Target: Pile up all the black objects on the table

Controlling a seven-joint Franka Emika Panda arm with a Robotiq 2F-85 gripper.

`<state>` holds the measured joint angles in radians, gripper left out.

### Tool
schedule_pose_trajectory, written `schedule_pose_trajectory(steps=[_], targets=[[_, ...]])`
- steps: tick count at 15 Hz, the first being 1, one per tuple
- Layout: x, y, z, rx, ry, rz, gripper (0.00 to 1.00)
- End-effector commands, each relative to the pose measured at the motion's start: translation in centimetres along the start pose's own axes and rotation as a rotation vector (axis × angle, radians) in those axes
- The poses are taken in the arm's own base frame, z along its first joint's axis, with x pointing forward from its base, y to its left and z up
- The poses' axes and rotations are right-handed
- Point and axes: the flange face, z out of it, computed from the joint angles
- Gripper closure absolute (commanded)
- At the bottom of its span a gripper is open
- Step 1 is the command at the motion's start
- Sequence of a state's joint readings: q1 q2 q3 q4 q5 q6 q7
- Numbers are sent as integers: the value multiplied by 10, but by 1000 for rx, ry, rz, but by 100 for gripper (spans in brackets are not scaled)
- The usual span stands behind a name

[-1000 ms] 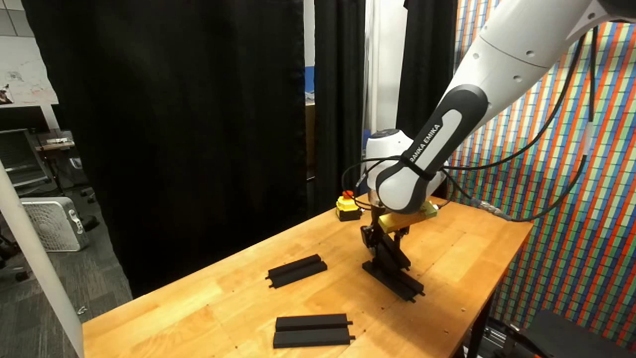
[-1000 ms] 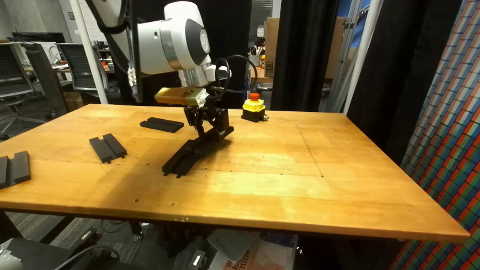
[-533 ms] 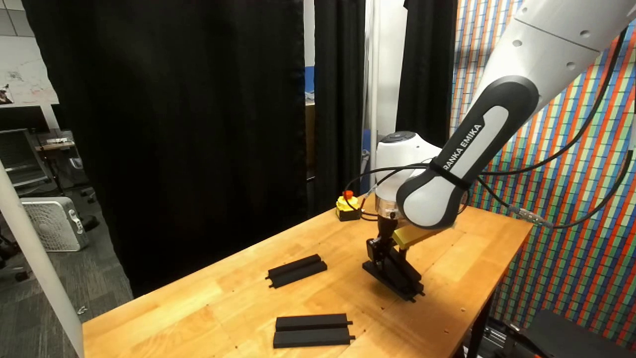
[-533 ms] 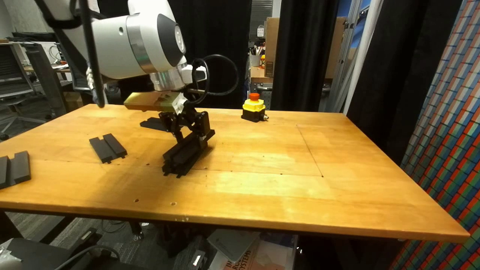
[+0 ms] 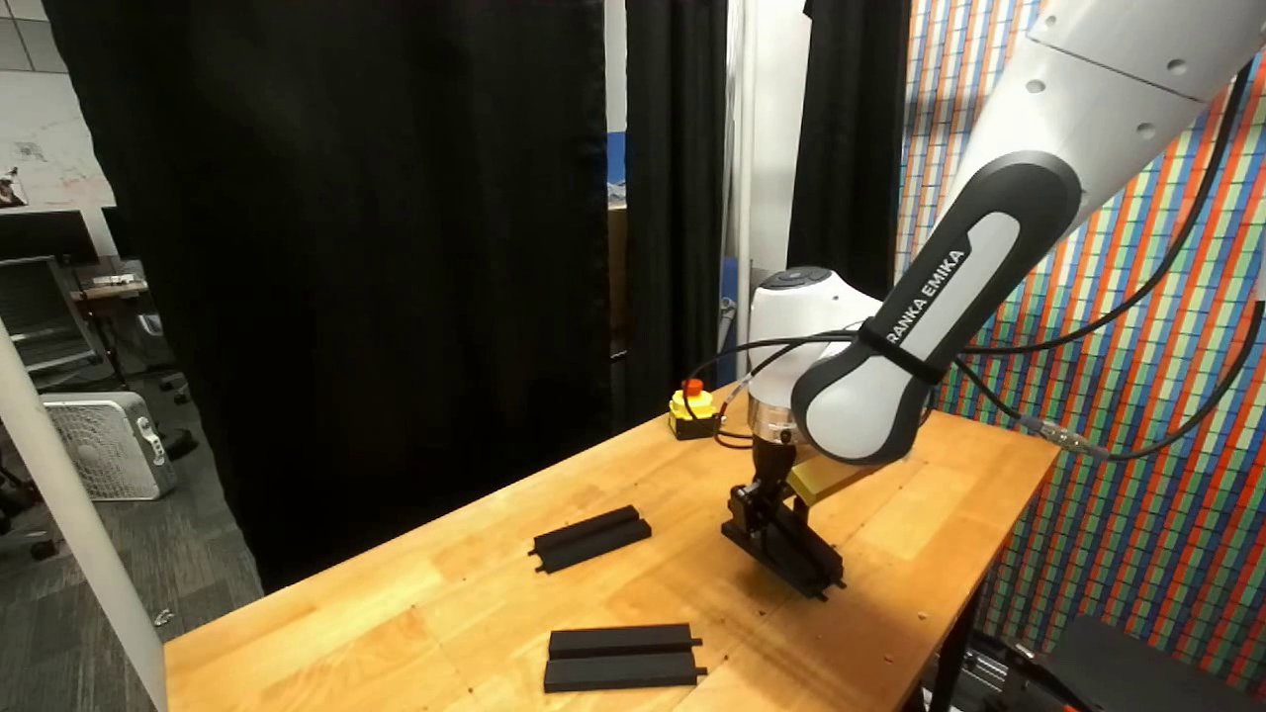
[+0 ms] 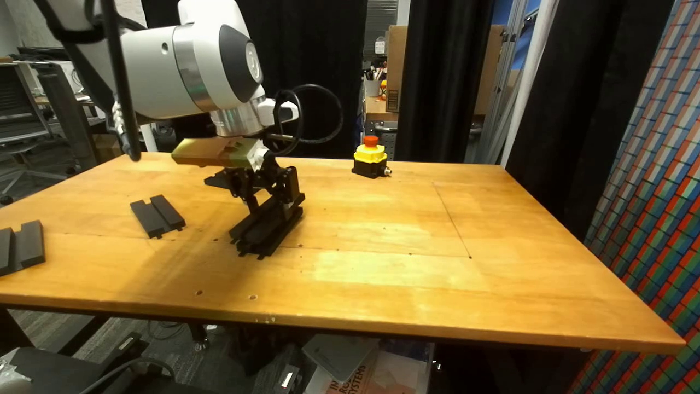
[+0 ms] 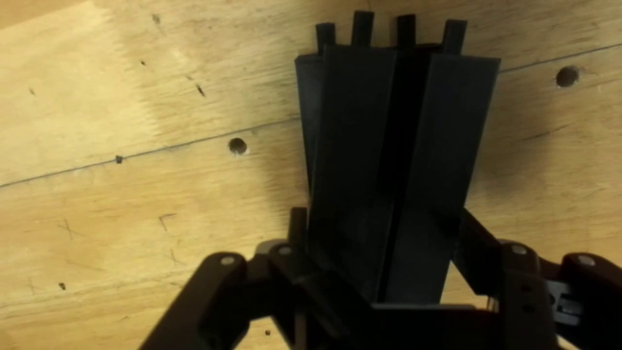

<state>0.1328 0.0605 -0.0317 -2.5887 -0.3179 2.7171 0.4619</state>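
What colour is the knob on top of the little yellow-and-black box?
The knob is red, seen best in an exterior view.

Black curtain (image 5: 346, 277), white fan (image 5: 107, 447), red button (image 6: 371, 141)

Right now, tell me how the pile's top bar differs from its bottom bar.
The top bar is held in the gripper; the bottom bar lies on the table. In the wrist view, the top bar is mostly uncovered, the bottom bar mostly hidden beneath it. Both are black and elongated.
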Motion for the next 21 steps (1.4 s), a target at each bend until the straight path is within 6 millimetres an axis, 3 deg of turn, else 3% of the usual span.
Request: schedule_pose_trajectory(steps=[1,21], targets=[[2,9,-8,13,13,-13,54],[12,17,8,71,-39,-152,54]])
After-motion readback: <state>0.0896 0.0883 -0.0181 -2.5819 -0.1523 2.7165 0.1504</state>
